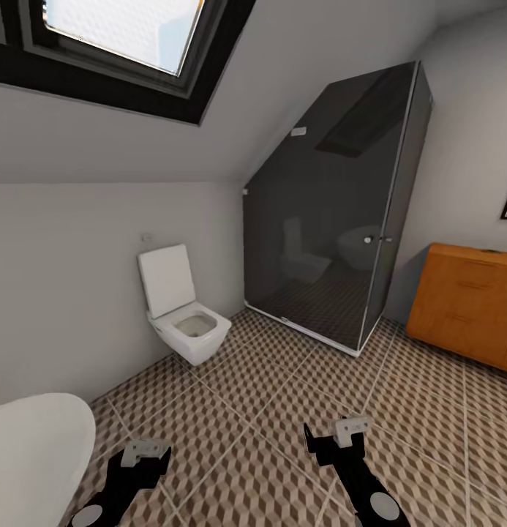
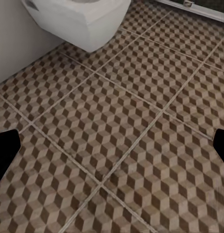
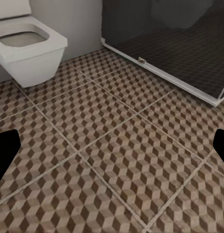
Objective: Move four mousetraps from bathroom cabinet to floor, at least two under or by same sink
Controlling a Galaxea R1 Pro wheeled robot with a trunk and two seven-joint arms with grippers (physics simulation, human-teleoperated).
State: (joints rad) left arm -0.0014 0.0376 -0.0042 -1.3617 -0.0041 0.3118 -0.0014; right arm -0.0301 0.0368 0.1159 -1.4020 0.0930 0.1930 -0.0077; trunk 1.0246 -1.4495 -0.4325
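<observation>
You see one cabinet (image 1: pixel 469 311) at far right, its long side along the wall, across the bathroom floor (image 1: pixel 282 410); left hand (image 1: pixel 145 457) and right hand (image 1: pixel 341 435) both spread, empty.

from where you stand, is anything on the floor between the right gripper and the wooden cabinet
Nothing visible does. The right gripper hangs open over the bathroom floor, and the patterned tiles run bare from it up to the cabinet at the head view's right edge. The glass shower stands left of that line, the toilet farther left.

Black arms (image 1: pixel 355 476), seemingly grey-tipped grippers (image 1: pixel 352 427)
</observation>
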